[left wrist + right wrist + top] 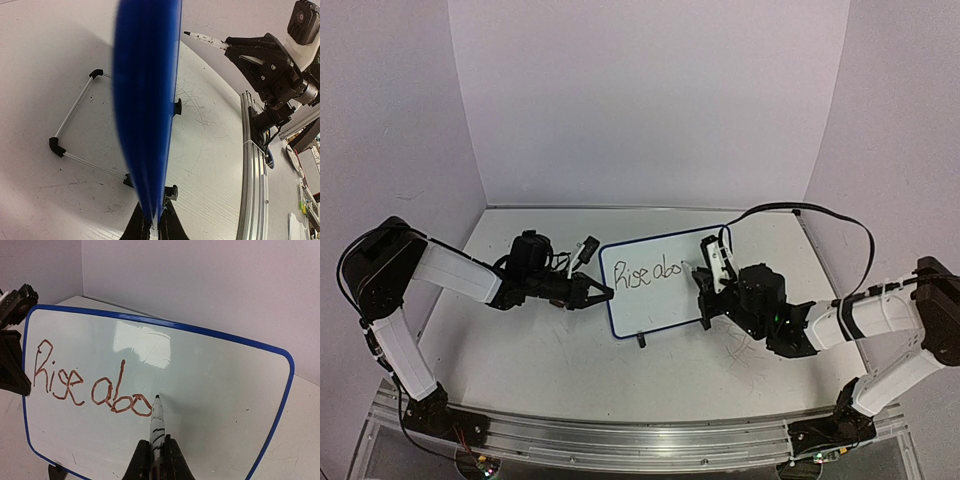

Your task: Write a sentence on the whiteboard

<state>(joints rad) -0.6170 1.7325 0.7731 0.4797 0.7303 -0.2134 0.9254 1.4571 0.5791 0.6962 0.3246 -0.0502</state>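
The whiteboard [660, 285] stands tilted on the table, blue-rimmed, with "Rise abo" [652, 273] written on it. In the right wrist view the board [210, 370] fills the frame and the brown letters [90, 385] end at an "o". My right gripper [155, 460] is shut on a white marker [157, 427] whose black tip sits at the board just right of the last letter. My left gripper [152, 225] is shut on the board's blue left edge [147, 100]. In the top view the left gripper [592, 293] is at the board's left rim and the right gripper [712, 290] at its right.
The board's wire stand [75, 130] with black corner caps lies behind it, and black clip feet [171, 192] hold its lower edge. An aluminium rail [620, 440] runs along the table's near edge. White walls close the back and sides.
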